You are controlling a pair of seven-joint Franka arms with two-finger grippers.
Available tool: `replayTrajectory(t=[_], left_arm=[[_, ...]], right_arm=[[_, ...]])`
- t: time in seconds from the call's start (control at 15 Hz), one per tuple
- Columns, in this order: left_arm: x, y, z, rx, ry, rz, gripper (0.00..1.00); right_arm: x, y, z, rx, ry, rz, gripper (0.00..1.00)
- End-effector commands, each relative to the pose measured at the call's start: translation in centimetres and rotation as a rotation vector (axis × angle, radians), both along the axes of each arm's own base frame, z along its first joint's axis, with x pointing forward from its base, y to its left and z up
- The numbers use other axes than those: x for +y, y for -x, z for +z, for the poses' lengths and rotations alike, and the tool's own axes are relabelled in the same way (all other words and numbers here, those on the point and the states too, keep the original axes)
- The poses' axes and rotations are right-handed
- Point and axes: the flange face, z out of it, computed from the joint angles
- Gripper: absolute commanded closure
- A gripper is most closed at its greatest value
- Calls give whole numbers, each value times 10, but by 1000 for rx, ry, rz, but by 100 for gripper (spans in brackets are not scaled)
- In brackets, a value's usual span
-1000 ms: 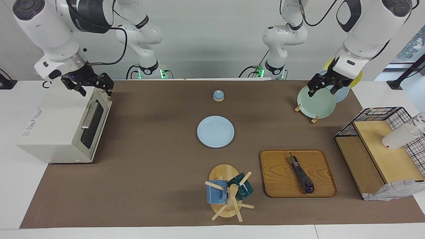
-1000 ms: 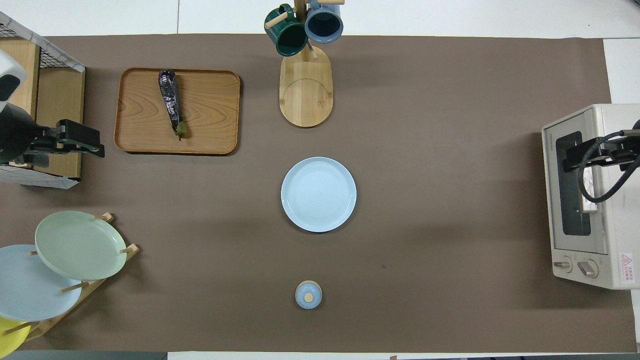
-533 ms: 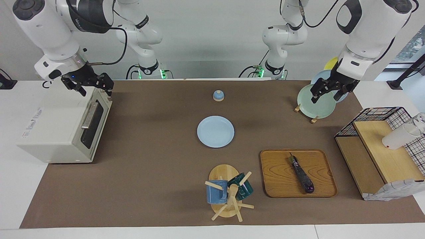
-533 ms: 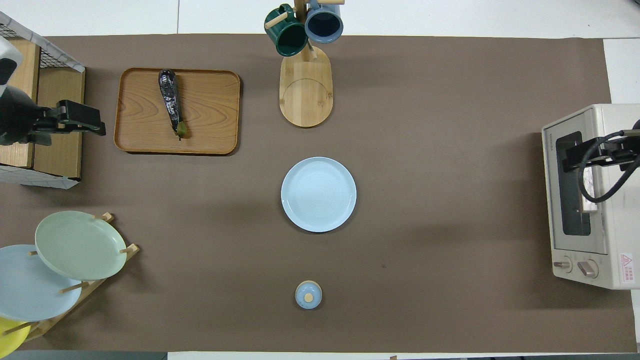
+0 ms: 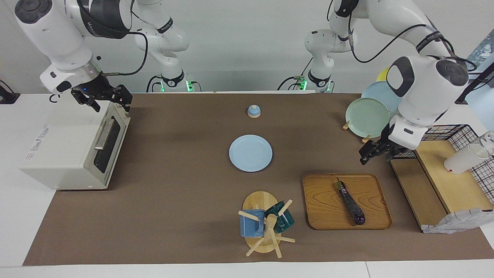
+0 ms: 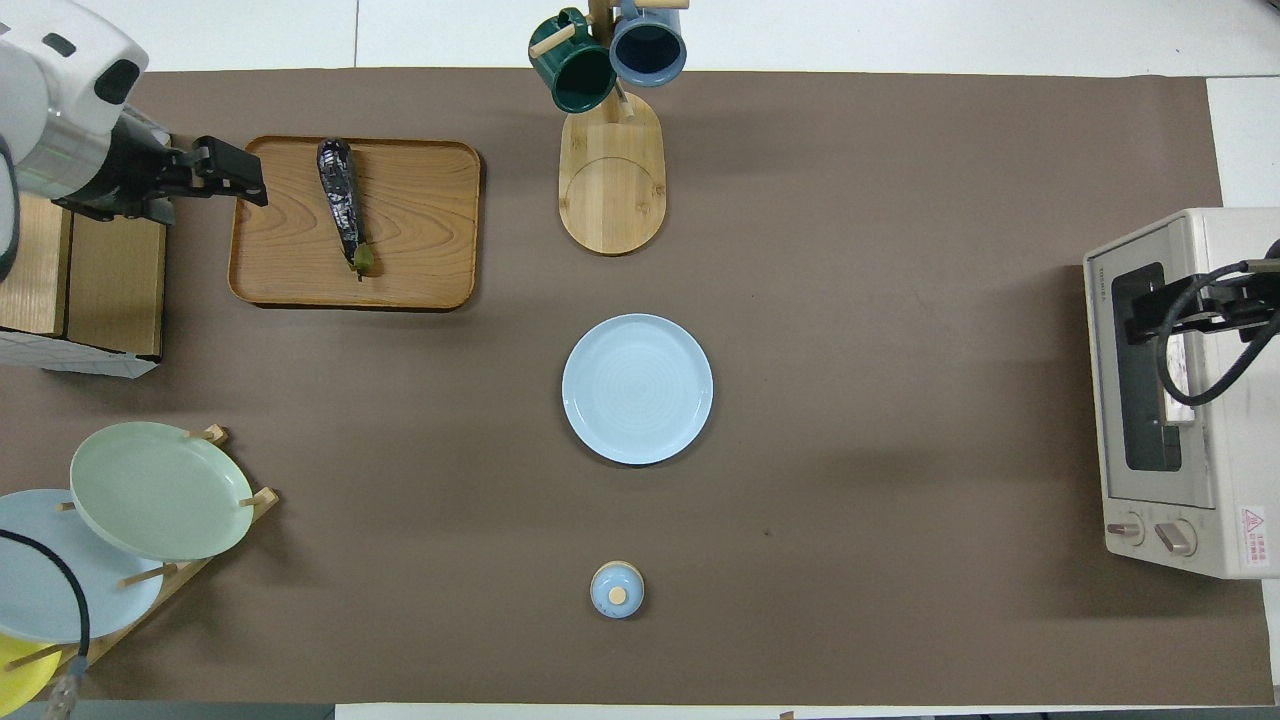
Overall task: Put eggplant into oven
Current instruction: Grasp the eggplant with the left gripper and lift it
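Observation:
The dark purple eggplant (image 5: 350,202) (image 6: 340,198) lies crosswise on a wooden tray (image 5: 320,210) (image 6: 420,250), its green stem end pointing toward the robots. My left gripper (image 5: 375,151) (image 6: 235,178) hangs open and empty in the air by the tray's edge toward the left arm's end, apart from the eggplant. The cream-white oven (image 5: 65,150) (image 6: 1205,400) stands at the right arm's end with its dark glass door shut. My right gripper (image 5: 103,99) (image 6: 1160,312) waits open and empty just above the oven's top front edge.
A pale blue plate (image 5: 251,153) (image 6: 637,388) lies mid-table, with a small blue lid (image 5: 253,111) (image 6: 617,590) nearer the robots. A mug tree (image 5: 266,224) (image 6: 610,180) stands beside the tray. A plate rack (image 5: 366,117) (image 6: 150,490) and a wire shelf (image 5: 444,173) (image 6: 70,260) flank the left arm.
My left gripper has swung down from over the wire shelf to the tray's edge, staying open. The right arm, eggplant and oven have not moved.

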Motion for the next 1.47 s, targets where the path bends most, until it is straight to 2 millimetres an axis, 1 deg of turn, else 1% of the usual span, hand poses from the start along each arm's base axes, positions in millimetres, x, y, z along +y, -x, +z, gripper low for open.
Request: replayTrajectory(t=[0.0,0.13,0.27,0.33,0.4,0.53,0.6,0.67,0.73,0.8,0.87,0.93,1.0,1.07,1.13,1.2,1.27,1.4], left_arm=[[-4,-28,-41,-33,-2,3,0],[-6,-40,-74,-45,1,6,0],[-19,-52,-114,-82,0,-12,0],[-29,-55,-129,-98,4,-20,0],[-28,-57,-131,-122,13,-13,0],[-22,-56,-135,-111,14,-4,0],[-22,-51,-147,-94,12,-4,0],[-21,-45,-155,-81,9,-4,0],[-21,-42,-161,-78,6,-5,0],[-25,-38,-161,-81,5,-11,0],[-26,-34,-168,-72,1,-13,0],[-26,-32,-168,-75,0,-13,0],[-26,-30,-169,-77,1,-13,0],[-25,-30,-169,-77,1,-11,0],[-25,-30,-169,-77,1,-11,0],[-26,-28,-172,-71,0,-12,0],[-26,-27,-173,-68,0,-12,3],[-26,-25,-173,-71,0,-11,13]], right_arm=[[1,6,0,5,-20,-16,0],[1,6,0,5,-20,-18,0],[1,6,0,6,-20,-18,0],[1,6,0,5,-20,-16,0],[1,6,0,5,-20,-16,0],[2,9,-2,23,-21,-16,0],[3,10,-2,29,-22,-13,0],[5,9,-2,26,-23,-9,0],[5,9,-2,25,-21,-7,0],[4,9,-3,21,-23,-6,0],[3,5,-4,-7,-22,-12,0],[6,-2,-13,-86,-17,2,8],[5,2,-19,-104,-16,10,50],[0,4,-22,-96,-18,18,90],[0,4,-23,-95,-19,42,100],[0,5,-27,-98,-21,76,100],[-3,10,-34,-92,-12,74,100],[-14,16,-50,-81,-5,42,100]])
